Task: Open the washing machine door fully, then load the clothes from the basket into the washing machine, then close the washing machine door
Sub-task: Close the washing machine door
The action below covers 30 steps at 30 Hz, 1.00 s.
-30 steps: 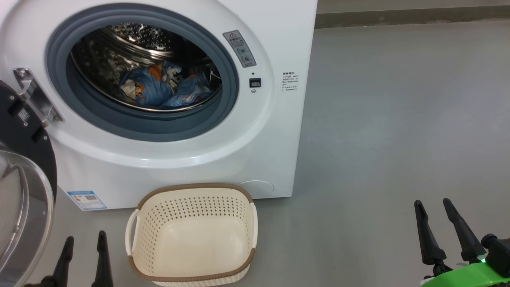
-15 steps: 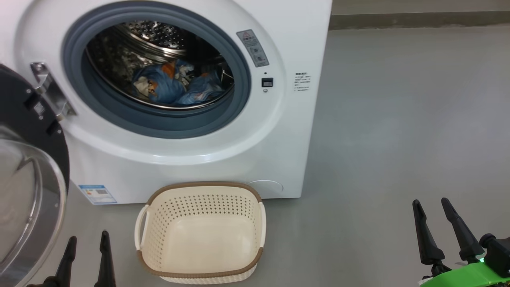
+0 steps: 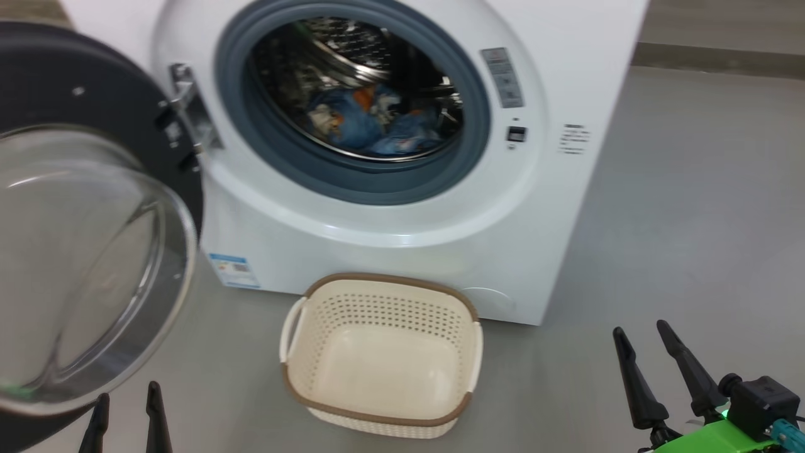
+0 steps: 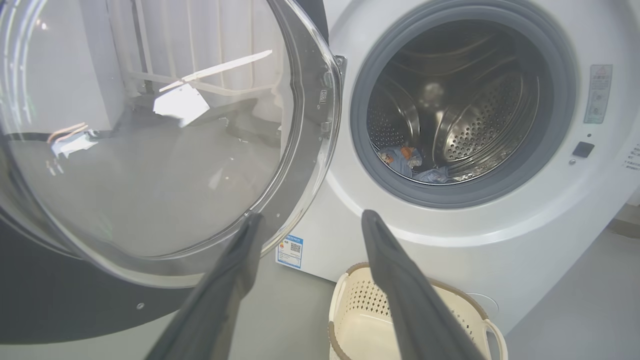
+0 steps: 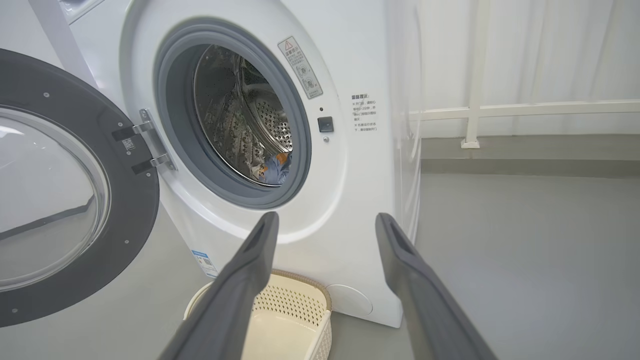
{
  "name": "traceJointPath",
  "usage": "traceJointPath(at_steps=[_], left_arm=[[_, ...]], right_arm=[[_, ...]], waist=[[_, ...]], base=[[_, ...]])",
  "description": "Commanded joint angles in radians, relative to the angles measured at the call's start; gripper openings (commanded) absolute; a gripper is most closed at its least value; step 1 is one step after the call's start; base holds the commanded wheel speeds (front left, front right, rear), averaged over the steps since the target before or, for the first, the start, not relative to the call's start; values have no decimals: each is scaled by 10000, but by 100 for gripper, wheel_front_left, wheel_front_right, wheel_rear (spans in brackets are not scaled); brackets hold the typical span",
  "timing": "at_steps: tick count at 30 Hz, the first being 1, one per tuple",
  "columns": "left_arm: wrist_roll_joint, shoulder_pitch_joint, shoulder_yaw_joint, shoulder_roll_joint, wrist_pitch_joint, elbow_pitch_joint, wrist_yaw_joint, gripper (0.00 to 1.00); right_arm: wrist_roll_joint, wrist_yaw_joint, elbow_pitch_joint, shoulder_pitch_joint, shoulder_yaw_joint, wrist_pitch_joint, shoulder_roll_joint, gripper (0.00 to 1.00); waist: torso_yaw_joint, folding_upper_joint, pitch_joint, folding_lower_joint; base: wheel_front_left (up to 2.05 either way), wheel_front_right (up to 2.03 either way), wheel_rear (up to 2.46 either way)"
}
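The washing machine [image 3: 402,264] stood on the grey floor [image 3: 692,220]; the door [image 3: 94,69] hung wide open on the left side, the clear glass facing out; the clothes [image 3: 371,119], blue with bits of orange, lay inside the shiny drum [image 3: 339,50]; the basket [image 3: 383,305] sat empty on the floor just in front of the machine; the left gripper [image 3: 126,395] was low, near the bottom of the door, its fingers apart and holding nothing; the right gripper [image 3: 640,328] was off to the right of the basket, well apart from it, its fingers spread wide and holding nothing too
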Motion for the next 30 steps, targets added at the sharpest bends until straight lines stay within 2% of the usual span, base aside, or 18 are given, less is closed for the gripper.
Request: traceJointPath(at_steps=[1, 9, 13, 21, 30], left_arm=[[99, -91, 373, 86, -57, -268, 8, 100], [153, -99, 370, 4, -57, -243, 8, 100], [162, -117, 291, 0, -57, -210, 8, 100], [76, -214, 330, 17, -57, -155, 8, 100], [26, -156, 471, -21, -57, -250, 8, 100]], right_arm=[[28, 75, -203, -385, 314, -51, -214, 100], [55, 75, -168, -566, 668, -51, -151, 100], [42, 75, -183, -503, 660, -51, -121, 100], [-3, 75, -205, -472, 660, -51, -82, 100], [17, 75, -177, -556, 776, -51, -99, 100]], waist=[[988, 0, -65, -1], [2544, 0, -144, -1], [2978, 0, -176, -1], [3404, 0, -99, -1], [3471, 0, -29, -1]], base=[[0, 0, 0], [0, 0, 0], [0, 0, 0], [0, 0, 0], [0, 0, 0]])
